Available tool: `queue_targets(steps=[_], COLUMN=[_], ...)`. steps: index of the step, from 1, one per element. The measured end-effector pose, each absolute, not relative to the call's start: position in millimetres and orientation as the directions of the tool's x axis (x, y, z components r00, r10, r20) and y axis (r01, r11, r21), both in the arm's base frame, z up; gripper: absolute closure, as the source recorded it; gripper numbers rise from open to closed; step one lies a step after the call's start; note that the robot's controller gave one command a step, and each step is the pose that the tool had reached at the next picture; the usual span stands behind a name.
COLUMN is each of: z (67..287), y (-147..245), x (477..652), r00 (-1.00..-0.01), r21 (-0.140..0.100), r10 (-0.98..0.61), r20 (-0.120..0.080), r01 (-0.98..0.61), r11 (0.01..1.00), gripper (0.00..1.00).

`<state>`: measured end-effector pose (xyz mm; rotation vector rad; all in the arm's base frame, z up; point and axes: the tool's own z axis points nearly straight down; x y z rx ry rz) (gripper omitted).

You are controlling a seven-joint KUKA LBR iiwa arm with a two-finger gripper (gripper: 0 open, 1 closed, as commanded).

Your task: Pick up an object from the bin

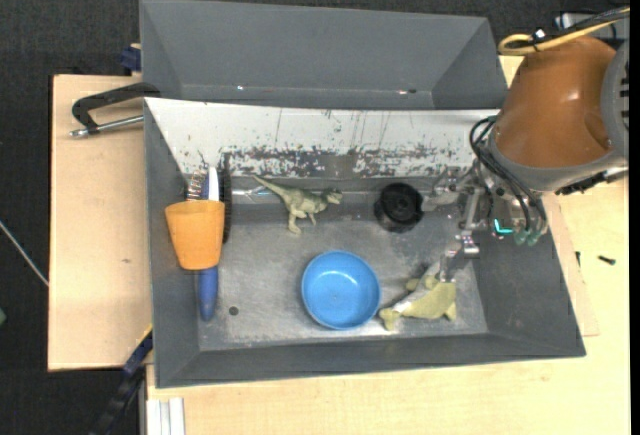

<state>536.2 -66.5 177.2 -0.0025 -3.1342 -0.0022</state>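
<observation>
My gripper [452,261] hangs low over the bin's right side, fingers pointing down and to the left. Just below its tips lies a pale olive toy animal [424,303] on the bin floor near the front right. A black round cap-like thing [399,205] sits by the back wall, left of the gripper. I see nothing between the fingers.
A blue bowl [341,290] rests at the front centre. A small green toy dinosaur [299,202] stands near the back wall. At the left lie an orange cup [196,232] and a blue-handled brush [208,263]. The arm with its orange cover enters from the right.
</observation>
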Motion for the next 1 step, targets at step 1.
queue_targets(steps=[1], z=[90.8], y=[-46.5], x=[567.3], r00=[-0.938], r21=[0.004], r10=[0.347], r20=[-0.006], r01=[0.347], r11=[0.938], gripper=[0.00])
